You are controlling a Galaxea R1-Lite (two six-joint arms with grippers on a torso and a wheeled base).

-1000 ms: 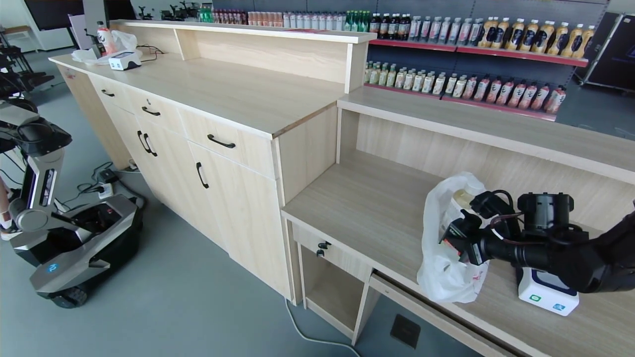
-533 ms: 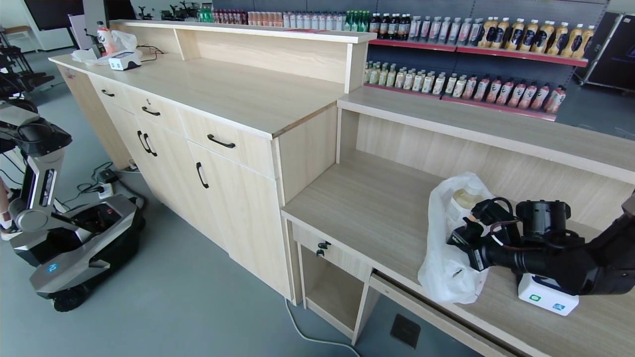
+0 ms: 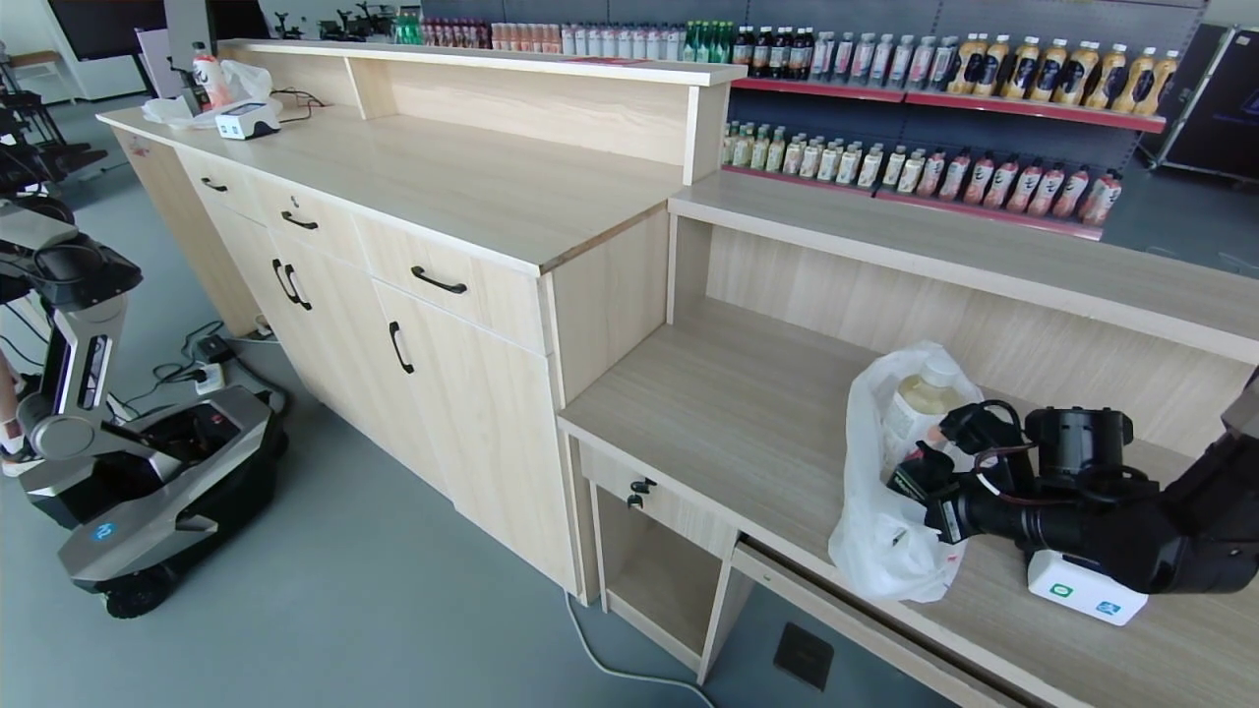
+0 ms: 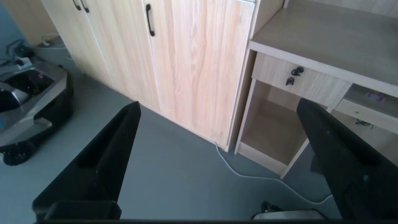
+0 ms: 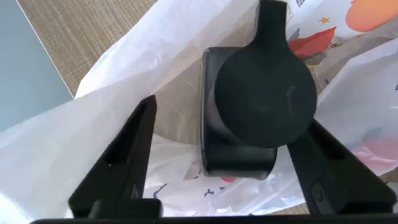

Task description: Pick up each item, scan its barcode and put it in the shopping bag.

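Note:
A white plastic shopping bag (image 3: 885, 521) stands on the lower counter (image 3: 748, 413), with a bottle of pale drink (image 3: 920, 398) upright inside it. My right gripper (image 3: 920, 464) hovers at the bag's mouth on its right side. In the right wrist view the right gripper (image 5: 230, 118) is open over the shopping bag (image 5: 93, 118), and a black item (image 5: 249, 106) lies in the bag between the fingers, touching the right one. The white scanner box (image 3: 1087, 588) sits just right of the bag, under my right arm. My left gripper (image 4: 217, 112) hangs open above the floor, holding nothing.
A tall cabinet counter (image 3: 472, 187) rises left of the lower counter, and a raised back ledge (image 3: 964, 246) runs behind the bag. Shelves of bottles (image 3: 915, 167) line the far wall. A grey wheeled machine (image 3: 148, 492) and cables lie on the floor at left.
My right gripper has drawn back a little to the right and downward from the bag's mouth, so more of the pale bottle shows. The bag and scanner box stay put.

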